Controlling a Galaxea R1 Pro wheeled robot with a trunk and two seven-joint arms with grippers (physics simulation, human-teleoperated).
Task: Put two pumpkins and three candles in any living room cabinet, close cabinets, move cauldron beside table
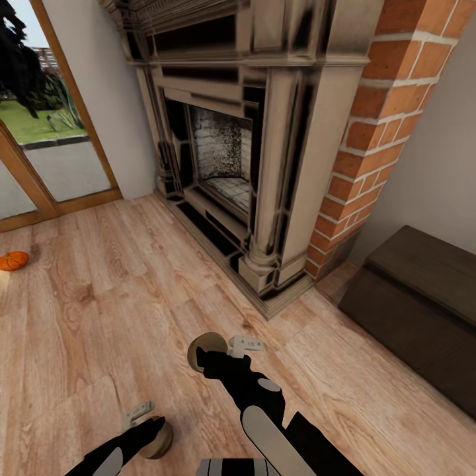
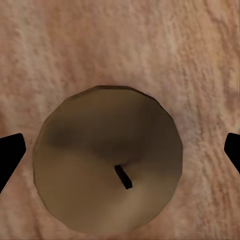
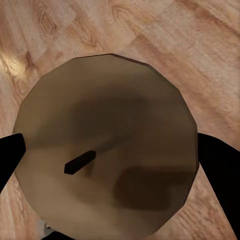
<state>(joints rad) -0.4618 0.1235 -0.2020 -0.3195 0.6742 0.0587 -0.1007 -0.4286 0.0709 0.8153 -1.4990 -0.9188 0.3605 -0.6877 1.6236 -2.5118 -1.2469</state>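
A tan candle [image 2: 107,160] with a short black wick stands on the wood floor. My left gripper [image 2: 125,150] is open around it, with a gap between each dark finger [image 2: 10,155] and the candle's side; in the head view this gripper [image 1: 155,430] is at the bottom left. My right gripper [image 1: 215,347] is shut on a second candle [image 3: 107,150], held above the floor, both fingers against its sides. An orange pumpkin [image 1: 13,260] lies on the floor at the far left. The dark-brown cabinet [image 1: 423,297] stands at the right, shut.
A large stone fireplace [image 1: 225,158] with a raised hearth stands straight ahead, and a brick column [image 1: 377,132] rises beside it. A wood-framed glass door [image 1: 46,132] is at the far left. Wood floor [image 1: 132,297] stretches between me and the fireplace.
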